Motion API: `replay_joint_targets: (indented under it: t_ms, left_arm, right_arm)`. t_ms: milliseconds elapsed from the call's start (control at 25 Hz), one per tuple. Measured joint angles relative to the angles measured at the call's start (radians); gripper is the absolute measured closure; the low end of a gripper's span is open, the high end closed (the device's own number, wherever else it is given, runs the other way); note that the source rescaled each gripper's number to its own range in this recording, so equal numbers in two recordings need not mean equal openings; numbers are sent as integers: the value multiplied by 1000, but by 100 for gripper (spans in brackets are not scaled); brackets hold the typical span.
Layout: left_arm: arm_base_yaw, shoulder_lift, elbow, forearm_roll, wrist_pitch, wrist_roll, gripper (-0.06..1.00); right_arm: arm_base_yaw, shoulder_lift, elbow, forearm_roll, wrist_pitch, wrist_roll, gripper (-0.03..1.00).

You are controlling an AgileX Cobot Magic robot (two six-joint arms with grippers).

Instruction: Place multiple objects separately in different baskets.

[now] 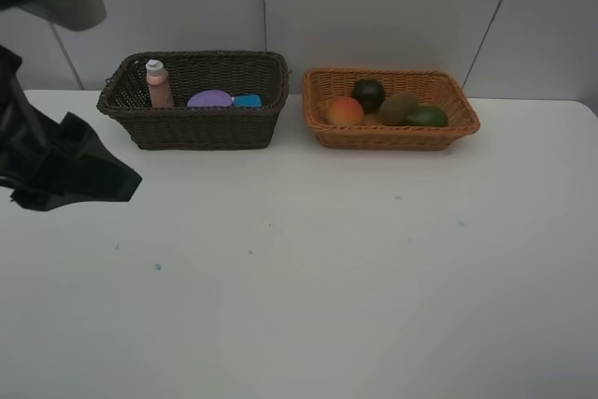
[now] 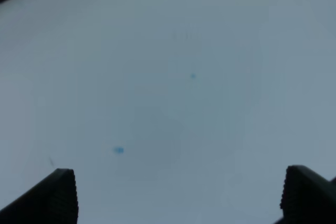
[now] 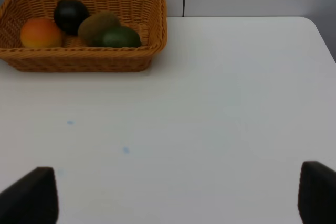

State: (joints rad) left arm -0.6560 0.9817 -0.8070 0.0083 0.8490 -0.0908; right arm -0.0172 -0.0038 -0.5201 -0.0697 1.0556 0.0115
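Observation:
The dark brown basket (image 1: 201, 130) stands at the back left and holds the pink white-capped bottle (image 1: 159, 84), the purple-lidded jar (image 1: 210, 99) and the blue eraser (image 1: 248, 100). The white marker is hidden. The light orange basket (image 1: 392, 135) to its right holds the orange-red fruit (image 1: 345, 111), dark mangosteen (image 1: 368, 93), brown kiwi (image 1: 398, 107) and green lime (image 1: 427, 117). The right wrist view shows this basket (image 3: 79, 60) with the same fruits. My left gripper (image 2: 181, 203) is open and empty over bare table. My right gripper (image 3: 176, 198) is open and empty, well short of the orange basket.
My left arm (image 1: 65, 165) hangs over the table's left side, in front of the dark basket. The white table (image 1: 308, 268) carries small blue specks (image 2: 118, 150). A grey wall stands behind the baskets. The right arm is outside the exterior view.

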Motion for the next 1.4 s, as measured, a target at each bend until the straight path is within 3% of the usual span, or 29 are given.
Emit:
replay_joint_targets:
  t_ms: [160,440,1120,1400]
  left_arm:
    - [0,-80,43,-8,117,-3,-5]
    - [8,-187,86,-8,179,-23,-5]
    - [385,-691,267,-38,199,18,-5]
    - [459,-858,307,-48,208,24,-5]
  right_arm:
    - [0,0,0,0,0,0,-3]
    - [0,0,0,0,0,0,-3]
    - [0,0,0,0,0,0,-3]
    - [0,0,0,0,0,0,-3]
